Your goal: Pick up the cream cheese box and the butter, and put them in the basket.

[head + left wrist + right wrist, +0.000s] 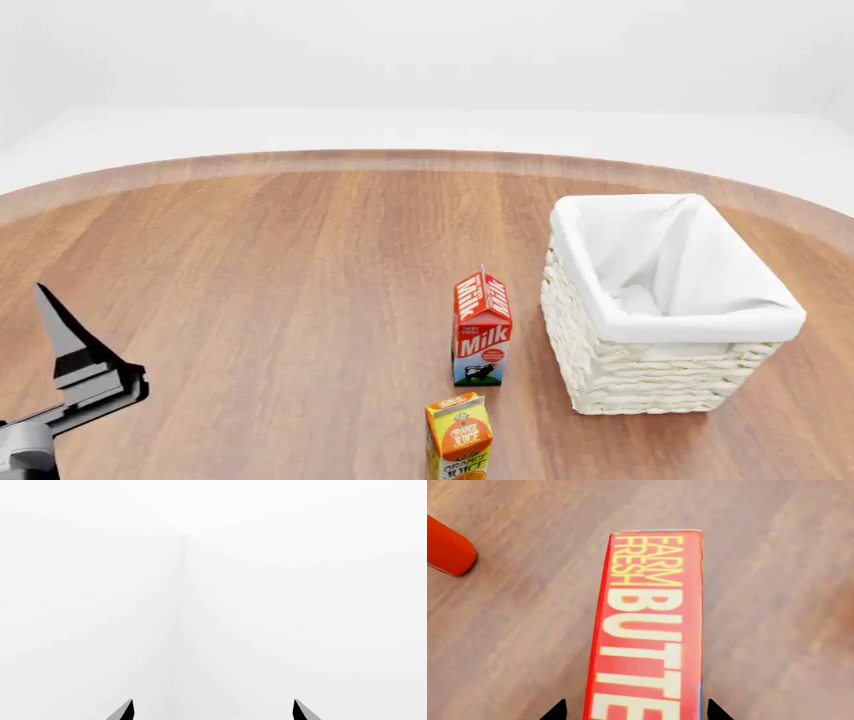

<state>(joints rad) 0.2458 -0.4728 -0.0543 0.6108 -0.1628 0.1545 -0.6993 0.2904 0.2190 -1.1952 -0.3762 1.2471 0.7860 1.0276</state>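
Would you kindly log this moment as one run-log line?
right gripper: open, straddling butter on table | left gripper: open, empty | basket: no box seen inside | cream cheese: not in view

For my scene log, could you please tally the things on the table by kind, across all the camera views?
Gable-topped cartons: 2, the milk carton and the orange juice carton.
Flat boxes: 1, the butter, between the right gripper's fingertips.
Baskets: 1, the white wicker basket.
Unidentified red things: 1, a rounded red object, only partly in view.
Total: 5.
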